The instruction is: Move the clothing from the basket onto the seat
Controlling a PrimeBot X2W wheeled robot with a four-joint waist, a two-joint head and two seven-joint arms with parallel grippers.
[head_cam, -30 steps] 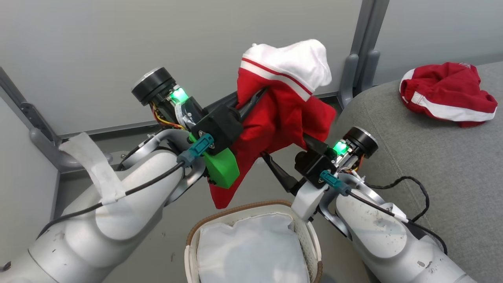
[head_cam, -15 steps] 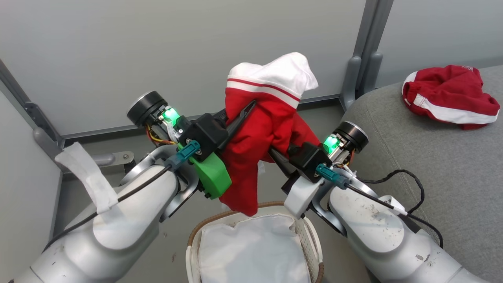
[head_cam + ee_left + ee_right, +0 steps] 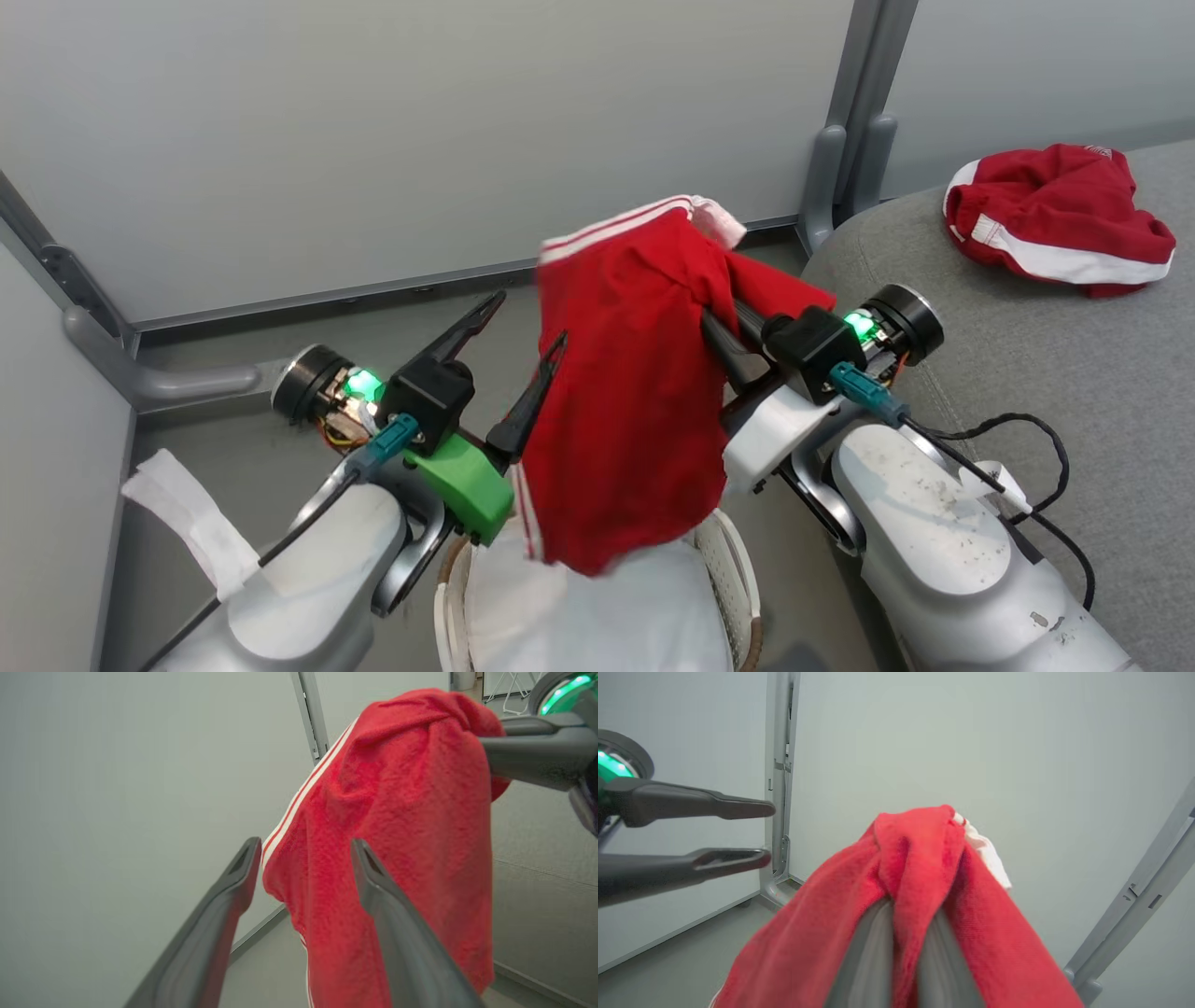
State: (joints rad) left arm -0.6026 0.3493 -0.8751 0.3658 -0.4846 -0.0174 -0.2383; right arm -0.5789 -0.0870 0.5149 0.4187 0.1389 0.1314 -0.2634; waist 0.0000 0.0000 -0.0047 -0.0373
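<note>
A: Where was the garment (image 3: 625, 401)?
B: It was in the centre of the head view, hanging in the air. The right gripper (image 3: 726, 329) had its fingers pressed together on the top fold, with red cloth squeezed between them. The lower edge hung over the basket (image 3: 726, 571) at the bottom centre, in front of the white liner (image 3: 597, 621).
A: And the left gripper (image 3: 527, 319)?
B: Its fingers were apart and held nothing. It was at the centre left, just beside the garment. Whether one finger touched the cloth, I could not tell.
A: Was anything on the seat (image 3: 1027, 373)?
B: Yes. A second garment (image 3: 1055, 219) lay crumpled on it at the upper right, well apart from the first one.
</note>
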